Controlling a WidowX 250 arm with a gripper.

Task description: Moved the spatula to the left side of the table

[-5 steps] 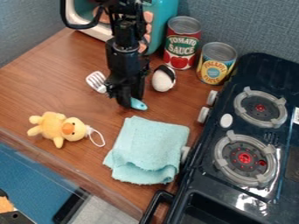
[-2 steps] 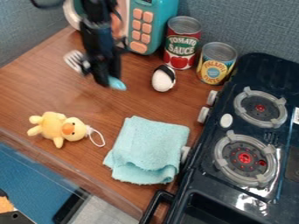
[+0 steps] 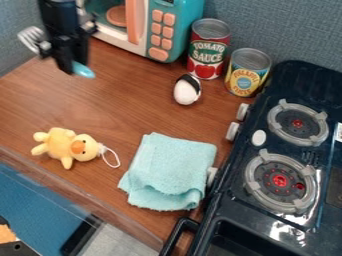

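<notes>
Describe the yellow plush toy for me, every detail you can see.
The plush toy looks soft and fuzzy, with a rounded head, an orange beak and stubby limbs sticking out. A thin white loop trails from its head toward the cloth, apparently without touching it. It lies face up on the wooden table.

Before you, the tabletop (image 3: 110,102) looks like smooth wood, its grain streaked under a soft sheen. Your folded cloth (image 3: 170,172) has a rough, matt, towel-like nap — and the yellow toy (image 3: 63,145) looks like fuzzy plush. You have glossy dark plastic on the stove (image 3: 267,230), with bright highlights near the burners. The cans (image 3: 210,32) show bare metal lids — ridged, with a dull shine — while the microwave (image 3: 180,25) looks like smooth plastic.
</notes>
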